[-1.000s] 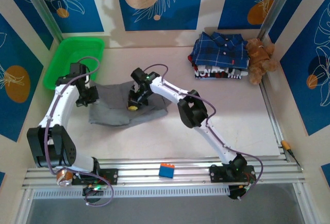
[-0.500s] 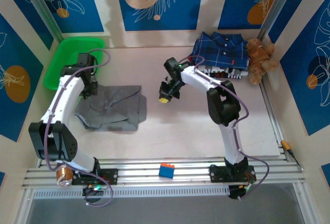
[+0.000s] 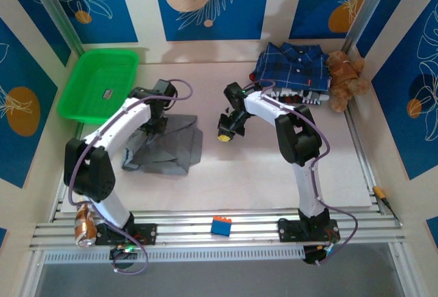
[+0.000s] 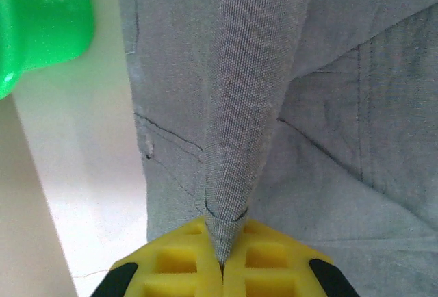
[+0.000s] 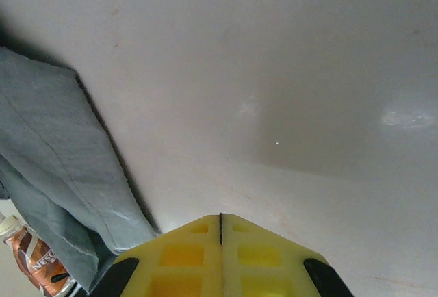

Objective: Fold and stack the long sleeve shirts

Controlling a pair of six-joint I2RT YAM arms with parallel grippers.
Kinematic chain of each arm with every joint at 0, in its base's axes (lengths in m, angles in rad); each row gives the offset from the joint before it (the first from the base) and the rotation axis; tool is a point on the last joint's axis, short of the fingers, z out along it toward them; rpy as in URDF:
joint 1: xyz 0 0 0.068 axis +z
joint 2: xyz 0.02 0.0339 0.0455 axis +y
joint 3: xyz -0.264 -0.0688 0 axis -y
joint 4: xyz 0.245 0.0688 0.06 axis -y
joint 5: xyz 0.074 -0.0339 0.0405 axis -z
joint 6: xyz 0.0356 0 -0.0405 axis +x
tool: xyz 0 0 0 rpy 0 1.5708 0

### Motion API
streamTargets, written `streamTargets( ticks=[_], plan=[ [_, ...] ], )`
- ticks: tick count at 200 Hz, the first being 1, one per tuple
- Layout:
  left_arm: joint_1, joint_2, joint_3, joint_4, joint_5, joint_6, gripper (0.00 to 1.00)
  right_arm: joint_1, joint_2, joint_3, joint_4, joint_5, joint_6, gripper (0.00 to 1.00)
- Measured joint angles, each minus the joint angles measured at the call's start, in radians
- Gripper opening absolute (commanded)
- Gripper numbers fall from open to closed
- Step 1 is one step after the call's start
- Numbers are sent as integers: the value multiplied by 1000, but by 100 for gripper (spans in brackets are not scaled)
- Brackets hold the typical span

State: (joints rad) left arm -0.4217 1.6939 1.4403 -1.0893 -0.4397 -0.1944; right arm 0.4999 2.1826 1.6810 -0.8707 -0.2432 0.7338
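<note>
step: folding grey shirt (image 3: pixel 168 148), just right of green tray (image 3: pixel 89 78) | left claw (image 4: pixel 220 268) pinching a ridge of it | right claw (image 5: pixel 220 239) pressed together, empty, further right | plaid shirt (image 3: pixel 291 64) far right of tray, stacked | next: likely lay fold flat, then stack it

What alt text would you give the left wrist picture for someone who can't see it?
The left gripper, yellow-padded, pinches a raised ridge of the grey shirt, which spreads across a pale table. A green tray corner shows top left.
</note>
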Motion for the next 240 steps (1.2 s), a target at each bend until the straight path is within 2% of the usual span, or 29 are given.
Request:
streamTargets(
  ticks=[86, 131, 183, 240],
  plan=[
    [-154, 149, 90, 3, 83, -92, 7, 10, 47, -19, 31, -19, 18, 2],
    [-217, 174, 113, 3, 114, -120, 7, 21, 60, 1, 40, -19, 44, 2],
    [-246, 180, 113, 8, 173, -165, 7, 21, 60, -3, 45, -22, 51, 2],
    [-259, 182, 113, 64, 291, -227, 7, 18, 56, -14, 55, -30, 54, 1]
  ],
)
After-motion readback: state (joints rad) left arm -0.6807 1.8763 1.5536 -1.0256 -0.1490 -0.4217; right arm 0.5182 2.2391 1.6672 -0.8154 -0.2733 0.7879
